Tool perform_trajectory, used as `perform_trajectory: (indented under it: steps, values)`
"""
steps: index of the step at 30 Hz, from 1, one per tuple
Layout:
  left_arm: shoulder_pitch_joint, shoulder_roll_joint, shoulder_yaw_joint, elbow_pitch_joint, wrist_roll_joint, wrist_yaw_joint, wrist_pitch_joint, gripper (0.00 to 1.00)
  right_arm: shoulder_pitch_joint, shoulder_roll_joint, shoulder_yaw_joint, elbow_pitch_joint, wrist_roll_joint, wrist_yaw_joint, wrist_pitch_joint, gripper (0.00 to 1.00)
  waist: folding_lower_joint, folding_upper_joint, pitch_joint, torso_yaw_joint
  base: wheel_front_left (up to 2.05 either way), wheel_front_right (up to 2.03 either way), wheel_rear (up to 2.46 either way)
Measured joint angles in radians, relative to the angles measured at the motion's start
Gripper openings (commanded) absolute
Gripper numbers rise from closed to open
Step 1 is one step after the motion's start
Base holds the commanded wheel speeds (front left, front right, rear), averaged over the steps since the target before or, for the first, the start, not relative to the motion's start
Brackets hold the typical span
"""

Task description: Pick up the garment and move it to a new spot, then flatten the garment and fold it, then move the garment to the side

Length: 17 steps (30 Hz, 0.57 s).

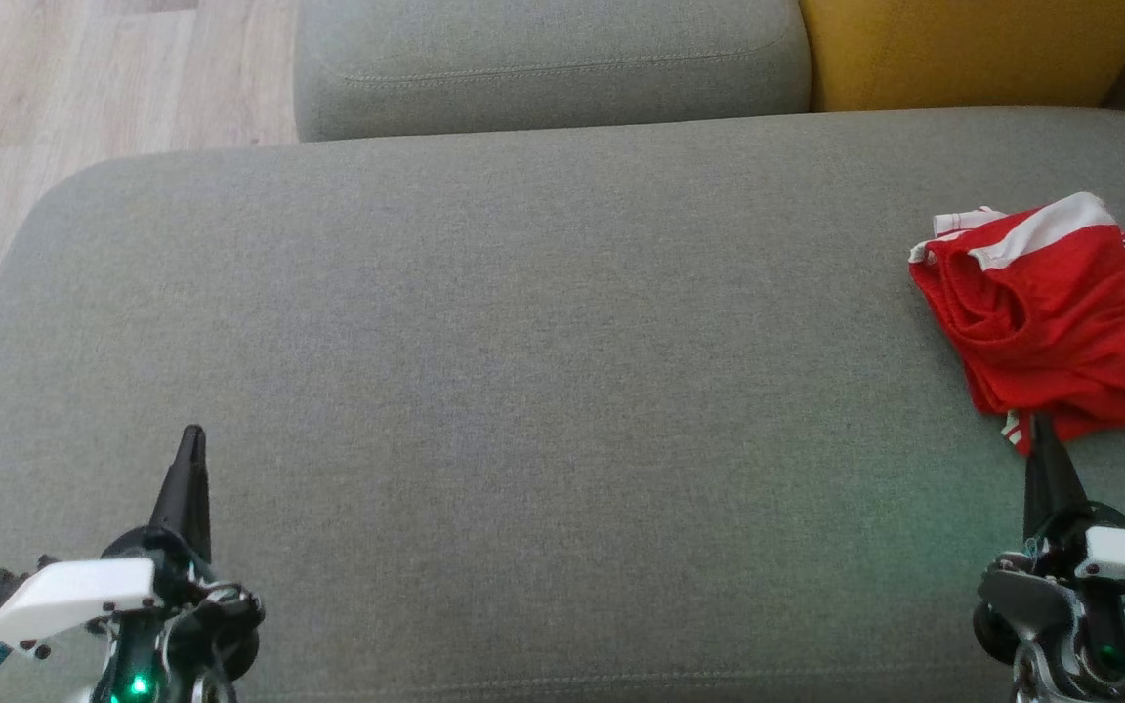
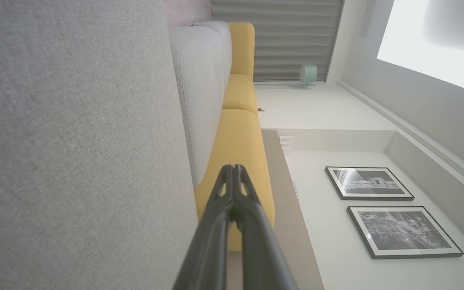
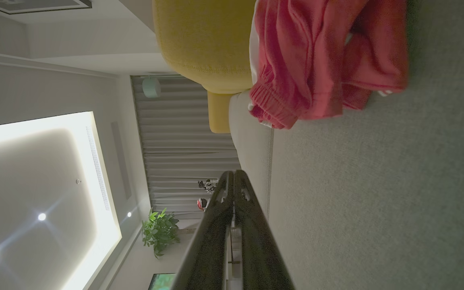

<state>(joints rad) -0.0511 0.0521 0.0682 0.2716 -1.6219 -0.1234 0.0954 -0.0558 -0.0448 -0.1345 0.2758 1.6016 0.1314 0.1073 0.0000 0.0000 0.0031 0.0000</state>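
The garment (image 1: pixel 1061 322) is a crumpled red piece with white trim and dark lettering, lying at the right edge of the grey sofa seat (image 1: pixel 523 371). In the right wrist view the garment (image 3: pixel 320 60) appears as a bunched red heap at the top. My right gripper (image 1: pixel 1041 430) is shut and empty, its tip at the garment's near edge. My left gripper (image 1: pixel 193 434) is shut and empty at the lower left, far from the garment. Both pairs of fingers are pressed together in the wrist views, left gripper (image 2: pixel 234 167) and right gripper (image 3: pixel 234 173).
A grey back cushion (image 1: pixel 553 63) and a yellow cushion (image 1: pixel 973 49) stand behind the seat. Wooden floor (image 1: pixel 84 88) lies to the left. The wide middle of the seat is bare grey fabric.
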Motion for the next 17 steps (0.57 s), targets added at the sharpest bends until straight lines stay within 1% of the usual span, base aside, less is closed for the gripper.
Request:
perform_trajectory:
  steps: [17]
  values:
    - [0.000,-0.003,0.003,0.000,0.000,0.000,0.001,0.00,0.000,0.000,0.000,0.000,0.000,0.000,0.000,0.00,0.0000,0.0000,0.000,0.000,0.00,0.00,0.00]
